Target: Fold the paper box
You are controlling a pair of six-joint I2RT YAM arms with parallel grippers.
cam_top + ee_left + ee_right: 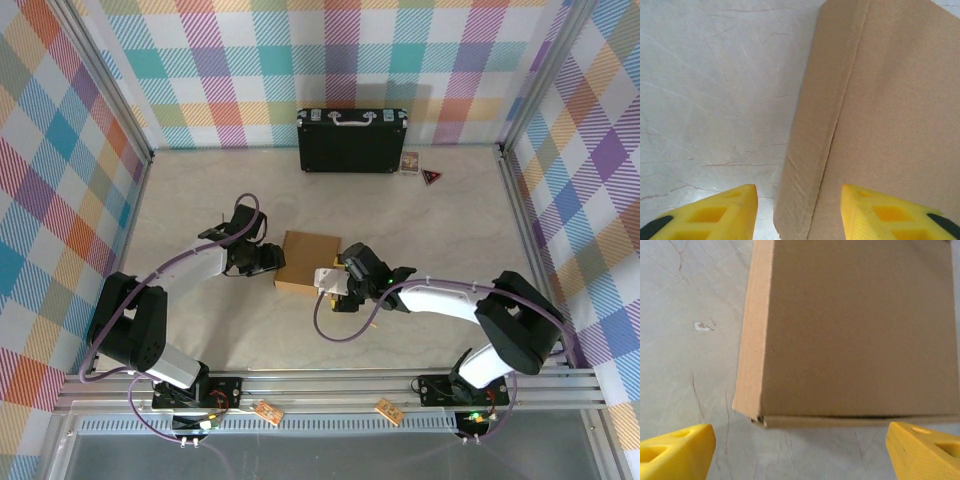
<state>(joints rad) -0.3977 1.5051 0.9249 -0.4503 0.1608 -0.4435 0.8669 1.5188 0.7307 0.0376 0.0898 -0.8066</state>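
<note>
The paper box (pixel 308 258) is a closed, shallow brown cardboard square lying flat in the middle of the table. My left gripper (pixel 268 262) is at its left side. In the left wrist view the box (pixel 890 100) has its side wall between the yellow fingers of the left gripper (pixel 797 195), which stand apart from it, open. My right gripper (pixel 335 288) is at the box's near right corner. In the right wrist view the box (pixel 855 330) lies just ahead of the right gripper (pixel 800 435), whose fingers are spread wide over bare table.
A black hard case with a silver handle (pixel 351 140) stands against the back wall. A small card (pixel 409 162) and a dark triangle (pixel 430 177) lie to its right. Metal frame rails edge the table on both sides (pixel 520 200).
</note>
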